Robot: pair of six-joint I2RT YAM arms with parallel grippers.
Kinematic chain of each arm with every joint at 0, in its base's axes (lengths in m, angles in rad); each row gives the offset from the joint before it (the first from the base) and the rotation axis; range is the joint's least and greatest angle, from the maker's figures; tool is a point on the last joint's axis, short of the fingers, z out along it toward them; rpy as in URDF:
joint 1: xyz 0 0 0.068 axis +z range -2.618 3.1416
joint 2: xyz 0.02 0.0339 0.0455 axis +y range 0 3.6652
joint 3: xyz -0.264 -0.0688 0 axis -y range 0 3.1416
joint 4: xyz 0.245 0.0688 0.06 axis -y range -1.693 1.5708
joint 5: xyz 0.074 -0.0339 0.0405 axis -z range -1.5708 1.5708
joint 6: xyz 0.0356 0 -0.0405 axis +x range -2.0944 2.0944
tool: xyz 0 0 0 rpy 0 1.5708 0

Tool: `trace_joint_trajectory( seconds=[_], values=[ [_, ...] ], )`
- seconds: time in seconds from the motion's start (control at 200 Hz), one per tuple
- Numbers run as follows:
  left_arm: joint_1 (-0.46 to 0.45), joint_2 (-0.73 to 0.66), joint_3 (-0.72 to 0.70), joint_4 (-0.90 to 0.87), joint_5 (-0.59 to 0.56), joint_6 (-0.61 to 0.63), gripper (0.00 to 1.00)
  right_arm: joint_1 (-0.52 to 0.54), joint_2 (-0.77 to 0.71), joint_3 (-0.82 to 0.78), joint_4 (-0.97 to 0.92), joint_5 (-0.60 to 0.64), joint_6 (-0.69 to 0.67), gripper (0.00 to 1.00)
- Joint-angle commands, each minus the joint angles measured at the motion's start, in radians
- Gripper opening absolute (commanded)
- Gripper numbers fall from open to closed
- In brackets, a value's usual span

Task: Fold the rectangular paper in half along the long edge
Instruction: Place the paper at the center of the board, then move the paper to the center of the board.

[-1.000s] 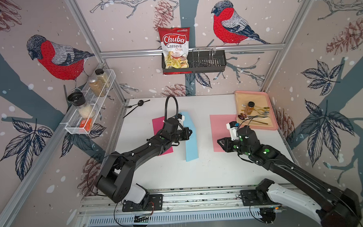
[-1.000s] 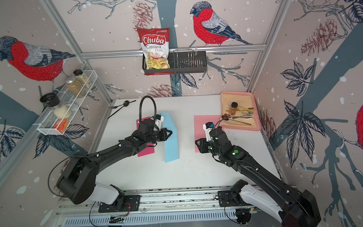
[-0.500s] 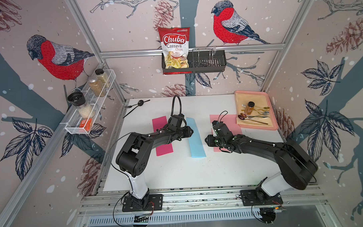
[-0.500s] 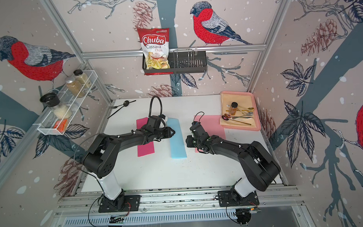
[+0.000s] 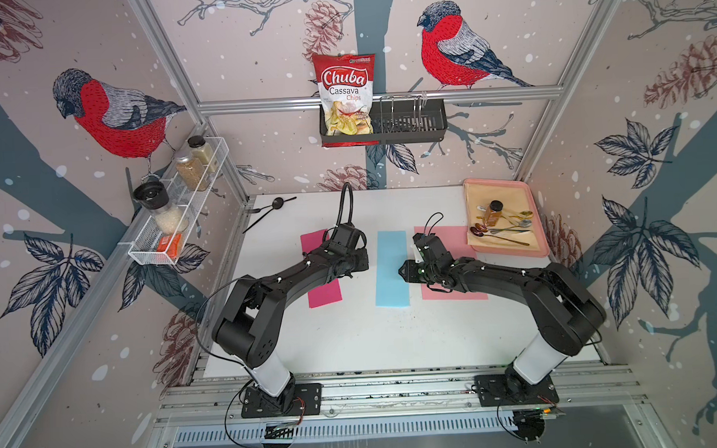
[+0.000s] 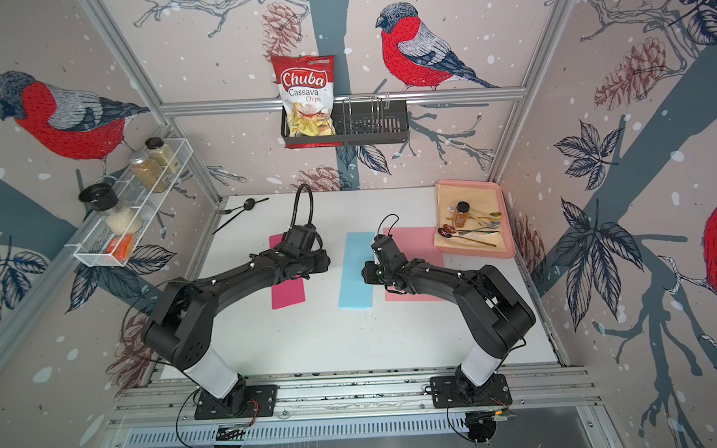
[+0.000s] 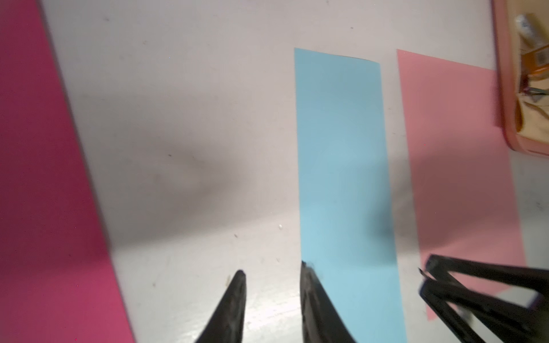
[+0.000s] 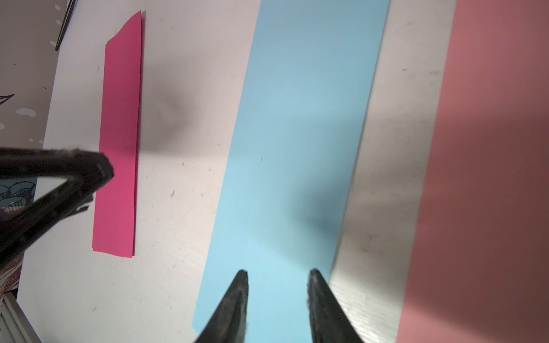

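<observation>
The blue paper [image 5: 391,269] [image 6: 356,270] lies flat on the white table as a long narrow strip, midway between both arms. My left gripper [image 5: 366,261] [image 7: 271,267] is open and empty just beside the strip's left long edge [image 7: 341,163]. One of its fingertips [image 7: 306,267] reaches that edge. My right gripper [image 5: 400,269] [image 8: 277,271] is open too, and its tips hang over the strip [image 8: 297,133] near the right long edge. Whether they touch the paper I cannot tell.
A folded magenta strip [image 5: 324,292] [image 8: 118,148] lies under my left arm. A wider light pink sheet [image 5: 453,289] [image 7: 454,148] lies under my right arm. A pink tray [image 5: 495,182] with cutlery and a jar stands at the back right. A black spoon [image 5: 274,203] is at the back left.
My left gripper was shut at the blue strip, then let go and drew back to the left. The strip shifted right and now lies straight. My right gripper moved in over its right edge.
</observation>
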Motion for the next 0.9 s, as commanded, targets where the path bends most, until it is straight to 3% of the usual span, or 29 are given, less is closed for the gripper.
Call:
trace_joint_trajectory(
  seconds=[0.0,0.135,0.585,0.735,0.89],
  values=[
    [-0.05,-0.029,-0.047,0.145,0.122,-0.07,0.18,-0.022,-0.069,-0.012,-0.008,0.026,-0.009,0.37],
    [-0.117,0.015,-0.048,0.251,0.168,-0.112,0.0,-0.058,-0.17,-0.026,-0.069,0.059,-0.036,0.38],
    [-0.131,0.292,-0.016,0.376,0.154,-0.156,0.0,-0.207,-0.519,-0.143,-0.213,0.019,-0.091,0.4],
    [-0.126,0.31,-0.016,0.383,0.129,-0.156,0.0,-0.293,-0.603,-0.183,-0.269,0.014,-0.107,0.44],
    [-0.071,0.296,-0.106,0.454,0.156,-0.185,0.0,-0.363,-0.664,-0.219,-0.273,0.004,-0.087,0.52]
  ],
)
